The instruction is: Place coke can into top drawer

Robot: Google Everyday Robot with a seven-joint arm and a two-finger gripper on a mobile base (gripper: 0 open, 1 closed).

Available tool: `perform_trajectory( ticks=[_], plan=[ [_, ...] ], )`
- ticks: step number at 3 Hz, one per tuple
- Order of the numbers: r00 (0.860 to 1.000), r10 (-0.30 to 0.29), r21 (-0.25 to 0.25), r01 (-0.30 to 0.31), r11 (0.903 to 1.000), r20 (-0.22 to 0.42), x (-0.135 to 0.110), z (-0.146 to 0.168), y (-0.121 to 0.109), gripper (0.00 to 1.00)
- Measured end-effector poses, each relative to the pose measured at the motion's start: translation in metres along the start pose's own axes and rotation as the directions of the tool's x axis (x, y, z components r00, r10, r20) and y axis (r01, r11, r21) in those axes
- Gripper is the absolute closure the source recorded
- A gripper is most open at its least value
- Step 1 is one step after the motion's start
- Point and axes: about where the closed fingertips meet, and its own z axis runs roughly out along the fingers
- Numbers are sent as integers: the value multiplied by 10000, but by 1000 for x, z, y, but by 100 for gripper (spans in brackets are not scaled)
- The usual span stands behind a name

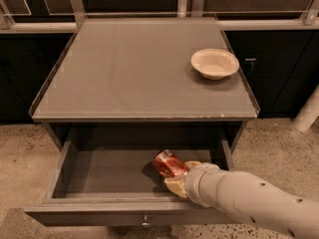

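Observation:
The coke can (168, 164) is red with silver ends and lies tilted inside the open top drawer (99, 171), right of centre and low over its floor. The gripper (175, 179) reaches in from the lower right on a thick white arm and is shut on the coke can. The drawer is pulled out under the table, with its dark grey front panel and small metal knob (145, 223) at the bottom edge of the view.
A cream round bowl (215, 63) sits on the grey tabletop (134, 68) at the right. Dark cabinets stand behind the table. A white post (308, 111) stands on the speckled floor at the right.

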Motion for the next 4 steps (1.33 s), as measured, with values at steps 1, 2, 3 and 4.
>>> perform_trajectory(
  ticks=[1,2,3,4],
  plan=[
    [9975,-322,-653,281,9975,-632,7,22,-2,100],
    [9961,-397,-726,339,9968,-794,4,27,-8,80],
    [9961,-397,-726,340,9968,-794,4,27,-8,57],
    [9961,-397,-726,340,9968,-793,4,27,-8,34]
  ],
)
